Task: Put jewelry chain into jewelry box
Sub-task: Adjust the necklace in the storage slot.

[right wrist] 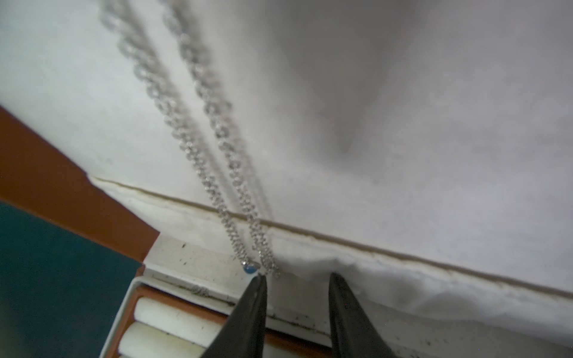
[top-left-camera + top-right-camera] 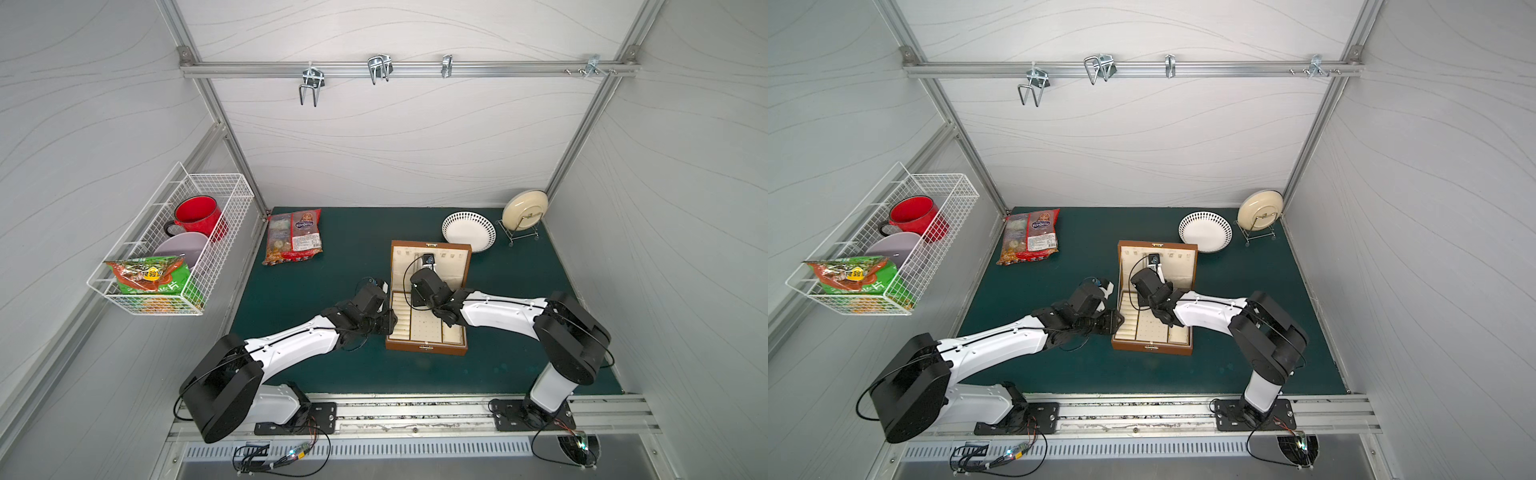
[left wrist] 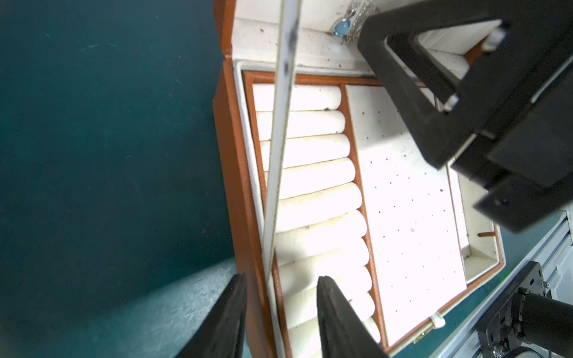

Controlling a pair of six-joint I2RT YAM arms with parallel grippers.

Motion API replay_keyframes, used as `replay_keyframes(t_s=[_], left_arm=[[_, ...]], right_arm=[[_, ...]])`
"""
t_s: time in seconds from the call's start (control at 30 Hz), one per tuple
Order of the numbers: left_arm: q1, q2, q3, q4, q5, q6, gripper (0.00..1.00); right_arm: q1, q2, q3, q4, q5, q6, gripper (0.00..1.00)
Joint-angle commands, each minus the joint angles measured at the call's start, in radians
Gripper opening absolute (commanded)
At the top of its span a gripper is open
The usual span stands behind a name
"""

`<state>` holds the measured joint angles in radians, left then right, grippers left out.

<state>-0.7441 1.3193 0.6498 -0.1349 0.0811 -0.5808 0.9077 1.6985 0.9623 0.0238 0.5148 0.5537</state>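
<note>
1. The jewelry box [image 2: 428, 299] is open on the desk [image 2: 332, 365], and its left wall is straddled by the left gripper [image 3: 280, 297], fingers spread, seemingly for steadying.
2. At the lid lining, the right gripper [image 1: 297, 285] is held with fingers spread, gripping nothing.
3. Down that lining the jewelry chain [image 1: 214, 148] is hung, already inside.

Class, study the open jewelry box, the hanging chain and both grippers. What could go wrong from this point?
1. The jewelry chain hangs in two strands down the lid lining; the right gripper, jaws apart right beside its blue pendant, might snag it and pull it loose.
2. The left gripper straddles the wall of the jewelry box; a sideways push may shift the box.
</note>
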Motion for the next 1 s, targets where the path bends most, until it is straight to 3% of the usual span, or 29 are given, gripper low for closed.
replay_keyframes(t_s=[0.0, 0.43, 0.53, 0.63, 0.7, 0.97], left_arm=[[-0.007, 0.007, -0.005, 0.053, -0.005, -0.008, 0.42], [-0.012, 0.021, -0.009, 0.063, -0.005, -0.009, 0.42], [-0.012, 0.023, -0.009, 0.062, -0.003, -0.01, 0.42], [-0.014, 0.021, -0.01, 0.063, -0.004, -0.01, 0.42], [-0.014, 0.021, -0.009, 0.063, -0.006, -0.01, 0.42], [-0.014, 0.023, -0.009, 0.061, -0.011, -0.011, 0.41]], right_arm=[[-0.006, 0.022, 0.027, 0.001, 0.001, 0.015, 0.38], [-0.006, 0.056, 0.057, 0.008, 0.042, 0.034, 0.28], [-0.006, 0.06, 0.062, 0.014, 0.043, 0.034, 0.16], [-0.006, 0.047, 0.056, 0.019, 0.042, 0.025, 0.1], [-0.006, 0.033, 0.047, 0.032, 0.041, 0.012, 0.0], [-0.019, -0.05, 0.009, 0.016, 0.043, -0.021, 0.0]])
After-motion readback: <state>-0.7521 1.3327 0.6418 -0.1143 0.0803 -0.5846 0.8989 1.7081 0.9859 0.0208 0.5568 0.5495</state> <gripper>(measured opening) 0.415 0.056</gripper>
